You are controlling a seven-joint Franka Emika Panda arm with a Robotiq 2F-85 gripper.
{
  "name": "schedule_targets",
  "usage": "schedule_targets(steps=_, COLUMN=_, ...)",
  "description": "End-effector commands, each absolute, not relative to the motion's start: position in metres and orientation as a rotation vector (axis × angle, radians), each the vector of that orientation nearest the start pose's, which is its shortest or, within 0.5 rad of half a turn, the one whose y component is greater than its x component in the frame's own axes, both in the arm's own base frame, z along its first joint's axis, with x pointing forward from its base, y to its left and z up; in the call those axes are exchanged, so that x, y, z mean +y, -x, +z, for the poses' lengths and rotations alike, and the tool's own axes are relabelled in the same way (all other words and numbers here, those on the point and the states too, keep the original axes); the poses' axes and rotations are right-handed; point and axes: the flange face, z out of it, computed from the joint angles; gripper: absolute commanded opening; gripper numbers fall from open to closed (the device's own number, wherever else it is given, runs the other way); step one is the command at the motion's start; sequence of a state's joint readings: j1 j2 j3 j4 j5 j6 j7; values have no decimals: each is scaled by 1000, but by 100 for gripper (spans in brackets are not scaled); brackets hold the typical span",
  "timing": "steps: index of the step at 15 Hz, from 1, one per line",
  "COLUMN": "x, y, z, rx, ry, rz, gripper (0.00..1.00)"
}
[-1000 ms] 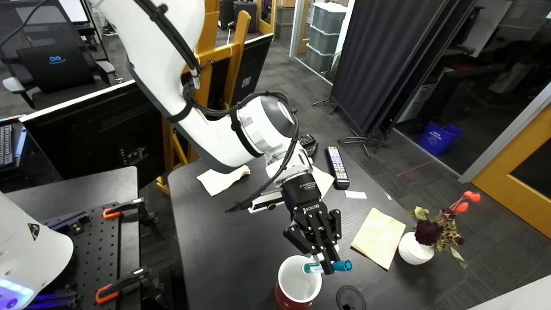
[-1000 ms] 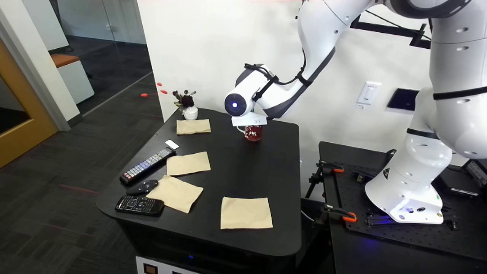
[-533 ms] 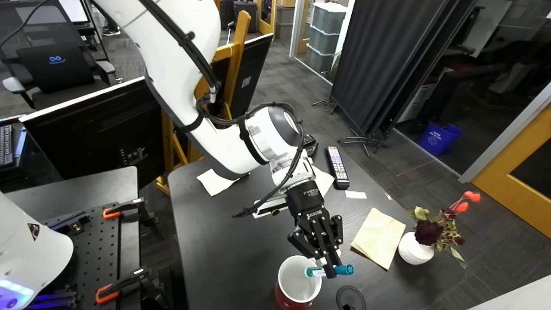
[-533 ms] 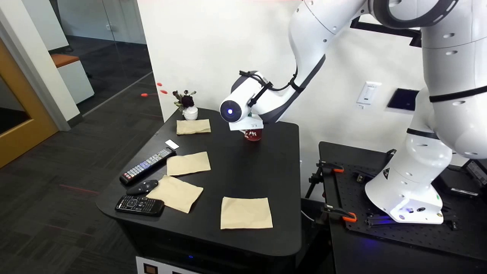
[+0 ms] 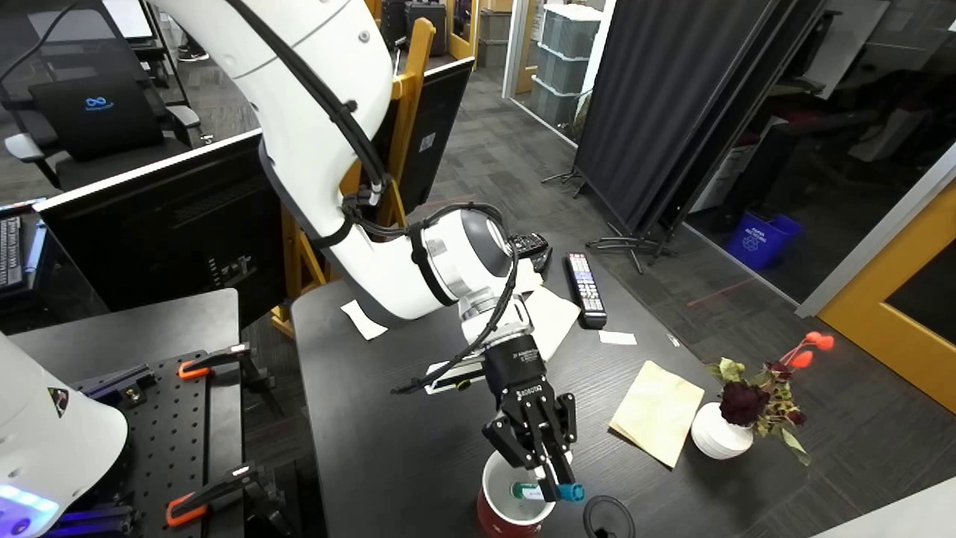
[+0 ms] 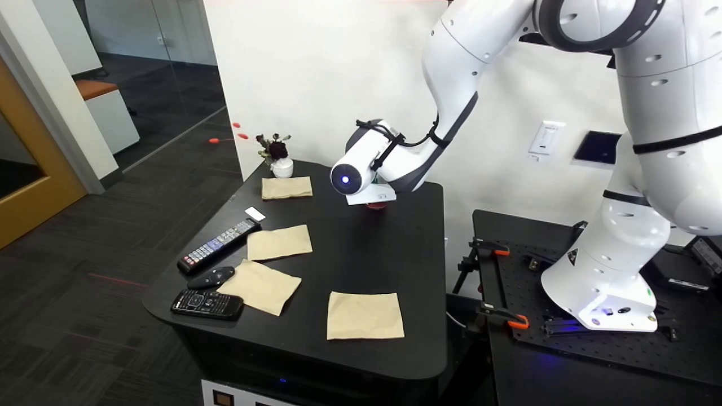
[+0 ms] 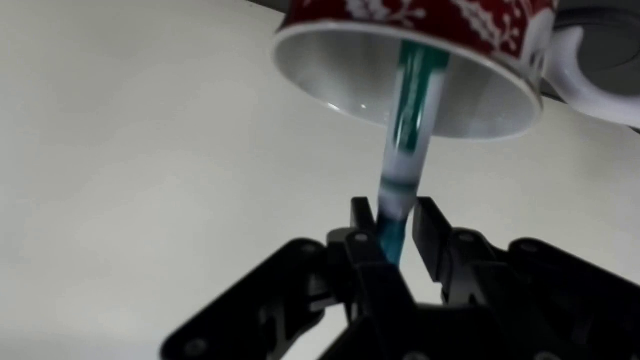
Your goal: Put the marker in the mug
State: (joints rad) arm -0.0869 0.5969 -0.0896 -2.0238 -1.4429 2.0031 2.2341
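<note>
The mug (image 5: pixel 489 515) is red outside with a white inside and stands upright on the black table. In the wrist view the mug (image 7: pixel 435 20) shows its white holly print and handle. My gripper (image 5: pixel 559 486) is beside the mug's rim, opening around the marker (image 5: pixel 530 491) near its teal cap. The marker is tilted, and its green end reaches into the mug's opening. In the wrist view the marker (image 7: pixel 407 130) stands between the fingertips of the gripper (image 7: pixel 393 210), and the rim cuts off its far end. In an exterior view the arm hides most of the mug (image 6: pixel 377 205).
A dark round lid-like disc (image 5: pixel 609 515) lies near the mug. A white pot (image 5: pixel 719 433) with flowers stands at the table's edge. A folded napkin (image 5: pixel 657 412) and a long remote (image 5: pixel 586 290) lie on the table (image 6: pixel 366 254). A white wall (image 6: pixel 316 84) rises behind the mug.
My gripper, with the marker between its fingertips, has moved lower, so more of the marker is inside the mug. The mug has not moved.
</note>
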Motion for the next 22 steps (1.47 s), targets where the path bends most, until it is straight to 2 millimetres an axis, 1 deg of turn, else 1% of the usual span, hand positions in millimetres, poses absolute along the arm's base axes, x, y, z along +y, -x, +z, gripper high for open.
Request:
schedule_targets(steps=1, x=-169, y=-533, z=147, rx=-1222, ry=-1614, rz=774, gripper=59)
schedule_targets(steps=4, x=-180, y=-523, z=147, rx=-1230, ry=-1604, rz=772, gripper=81)
schedule_targets(steps=6, x=-186, y=-520, z=149, rx=-1234, ry=-1593, rz=778, gripper=97)
schedule_targets(steps=7, x=-189, y=-519, z=152, rx=-1235, ry=-1589, rz=782, gripper=100)
schedule_targets(steps=9, x=-193, y=-520, z=158, rx=-1247, ry=-1581, rz=802, gripper=100)
schedule_targets(steps=12, x=-192, y=-527, z=177, rx=-1255, ry=-1587, rz=839, gripper=100)
schedule_targets(steps=13, x=-183, y=-538, z=186, rx=-1257, ry=-1588, rz=856, gripper=100)
schedule_targets(steps=15, x=-173, y=-547, z=202, rx=-1261, ry=-1602, rz=893, gripper=100)
schedule_targets(steps=20, x=-135, y=-575, z=244, rx=-1267, ry=-1677, rz=984, gripper=100)
schedule_targets(steps=21, x=-143, y=-569, z=226, rx=-1266, ry=-1638, rz=957, gripper=100)
schedule_targets(steps=22, x=-137, y=-573, z=233, rx=-1268, ry=-1650, rz=975, gripper=100)
